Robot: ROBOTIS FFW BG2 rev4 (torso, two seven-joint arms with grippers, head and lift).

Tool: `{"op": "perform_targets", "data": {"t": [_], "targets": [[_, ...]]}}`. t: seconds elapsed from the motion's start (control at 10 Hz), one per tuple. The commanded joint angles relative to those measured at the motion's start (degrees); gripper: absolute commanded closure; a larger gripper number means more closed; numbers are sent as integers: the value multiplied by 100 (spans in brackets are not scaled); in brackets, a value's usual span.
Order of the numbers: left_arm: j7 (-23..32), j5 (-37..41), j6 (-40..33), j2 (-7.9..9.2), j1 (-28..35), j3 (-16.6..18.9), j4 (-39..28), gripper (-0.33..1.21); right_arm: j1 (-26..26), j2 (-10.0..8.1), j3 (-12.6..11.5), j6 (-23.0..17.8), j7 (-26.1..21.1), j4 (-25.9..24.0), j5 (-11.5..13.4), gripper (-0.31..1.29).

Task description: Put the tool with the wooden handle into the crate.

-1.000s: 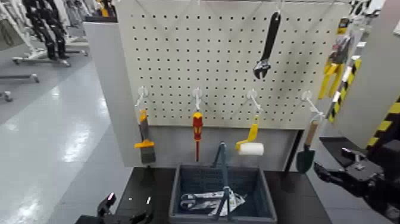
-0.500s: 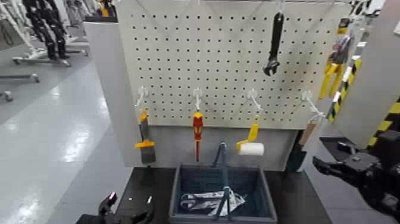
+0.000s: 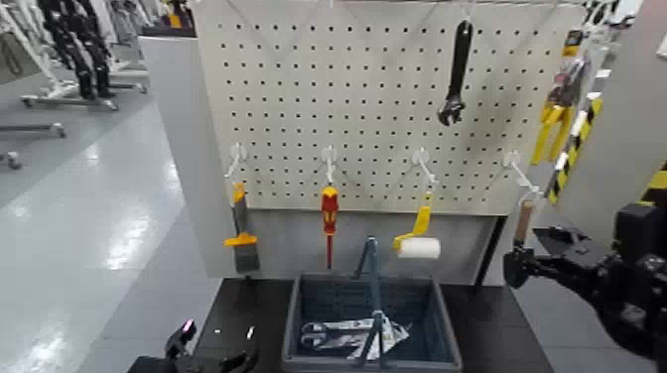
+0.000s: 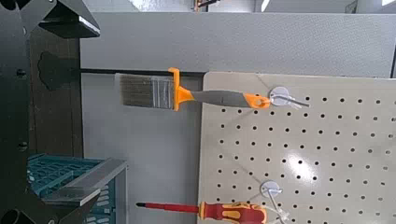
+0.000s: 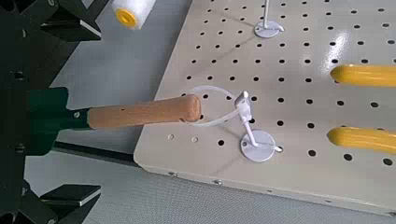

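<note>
1. Head view: the trowel (image 3: pixel 520 224) hangs from the rightmost white hook (image 3: pixel 513 164) on the pegboard (image 3: pixel 377 99), at about 3 o'clock from the paint roller (image 3: pixel 417 241). Only its tan handle shows; the right gripper (image 3: pixel 516 266) sits over the blade end just below it. The crate (image 3: pixel 369 322) stands on the dark table (image 3: pixel 496 332) at about 8 o'clock from the trowel, its arched bar handle upright, with some metal tools inside. The left gripper (image 3: pixel 203 359) is parked low at 9 o'clock of the crate; whether its fingers are apart I cannot tell.

2. Left wrist view: this camera shows only the orange paintbrush (image 4: pixel 177 91), the red screwdriver (image 4: pixel 219 211) and a corner of the crate; nothing here is being worked.

3. Right wrist view: the green blade (image 5: pixel 47 117) lies between the dark fingers (image 5: pixel 28 56), with the wooden handle running out to a cord loop over the hook (image 5: pixel 247 126). The jaws are still open around the blade. To do this well, I judge the grip must be firm first, then the trowel should be lifted along the hook's prong so that the loop slides free without being yanked.
</note>
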Motion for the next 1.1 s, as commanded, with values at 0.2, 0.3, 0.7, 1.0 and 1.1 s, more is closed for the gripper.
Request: {"op": "perform_targets", "data": {"t": [0.2, 0.3, 0.7, 1.0, 1.1], "targets": [[-2, 0, 0, 0, -7, 0, 9, 11, -426, -51, 286, -262, 55, 650, -144, 15], [-2, 0, 0, 0, -7, 0, 9, 11, -496, -51, 339, -298, 55, 729, -153, 15], [-2, 0, 0, -18, -16, -9, 17, 11, -830, -24, 515, -675, 38, 1274, -267, 16], [-2, 0, 9, -18, -25, -17, 17, 11, -1041, 29, 629, -939, 20, 1669, -382, 50], [-11, 0, 9, -18, -25, -17, 17, 11, -1058, 55, 664, -965, -33, 1722, -382, 91]]}}
